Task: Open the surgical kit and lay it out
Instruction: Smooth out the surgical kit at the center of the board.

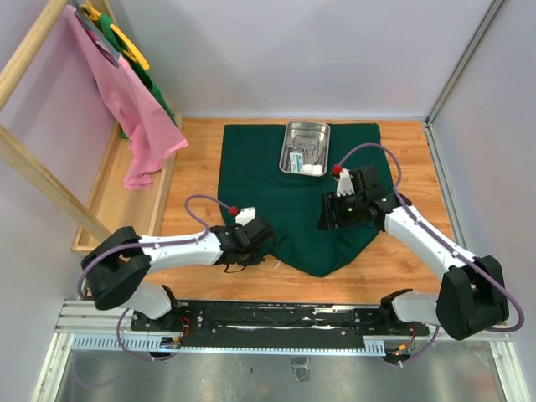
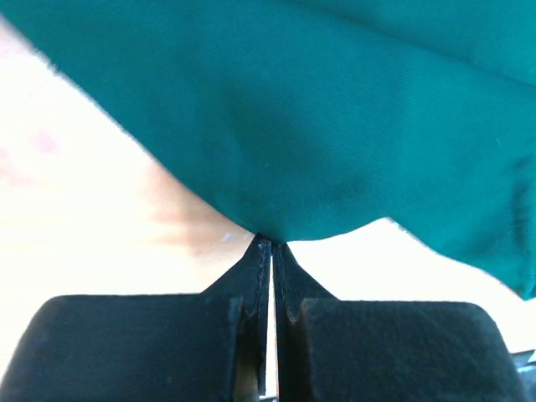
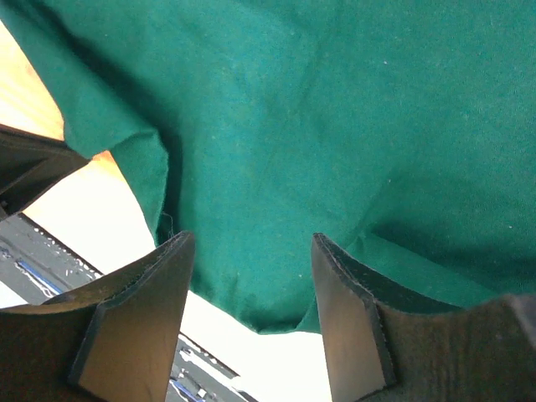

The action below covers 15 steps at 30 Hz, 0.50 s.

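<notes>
The dark green cloth wrap (image 1: 285, 188) lies spread on the wooden table. The steel tray (image 1: 306, 123) stands on its far part, holding slim steel instruments (image 1: 299, 154) and a white gauze wad (image 1: 315, 169). My left gripper (image 1: 243, 255) is at the cloth's near left edge. In the left wrist view the left gripper (image 2: 266, 240) is shut, pinching the edge of the cloth (image 2: 335, 126). My right gripper (image 1: 328, 222) hovers over the cloth's near right part. In the right wrist view the right gripper (image 3: 251, 243) is open and empty above the cloth (image 3: 335, 126).
A wooden rack (image 1: 33, 167) stands along the left side with a pink cloth (image 1: 134, 109) and green and yellow items hanging on it. A metal rail (image 1: 276, 322) runs along the near edge. Walls close in the far and right sides.
</notes>
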Available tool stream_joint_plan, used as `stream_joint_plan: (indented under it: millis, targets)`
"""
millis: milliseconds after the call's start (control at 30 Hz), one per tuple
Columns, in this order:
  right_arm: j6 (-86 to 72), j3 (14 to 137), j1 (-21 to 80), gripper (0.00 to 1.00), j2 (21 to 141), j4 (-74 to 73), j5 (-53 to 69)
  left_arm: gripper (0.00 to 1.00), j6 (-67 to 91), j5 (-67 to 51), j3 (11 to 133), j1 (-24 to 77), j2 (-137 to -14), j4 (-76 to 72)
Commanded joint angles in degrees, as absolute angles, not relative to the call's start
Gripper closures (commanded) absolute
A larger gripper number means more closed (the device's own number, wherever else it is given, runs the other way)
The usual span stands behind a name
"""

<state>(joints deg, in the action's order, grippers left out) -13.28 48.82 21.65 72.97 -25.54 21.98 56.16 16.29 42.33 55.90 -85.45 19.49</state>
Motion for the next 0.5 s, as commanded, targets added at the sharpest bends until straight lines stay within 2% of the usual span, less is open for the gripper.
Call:
stream_joint_plan:
  millis: [0,267,467]
  targets:
    - [-13.07,48.47,22.79,0.41,69.78,-26.51,22.86,1.00,60.38,20.15,39.30,58.31,-76.16,30.37]
    - [-13.33,48.16,23.62,0.41,65.57,-29.38,22.05,0.99,66.54,22.85,33.54,59.30,-59.11,43.45]
    - [-14.83,46.72,24.51,0.41,62.78,-29.51,22.15,1.00,69.27,22.56,29.46,59.32,-54.15,48.45]
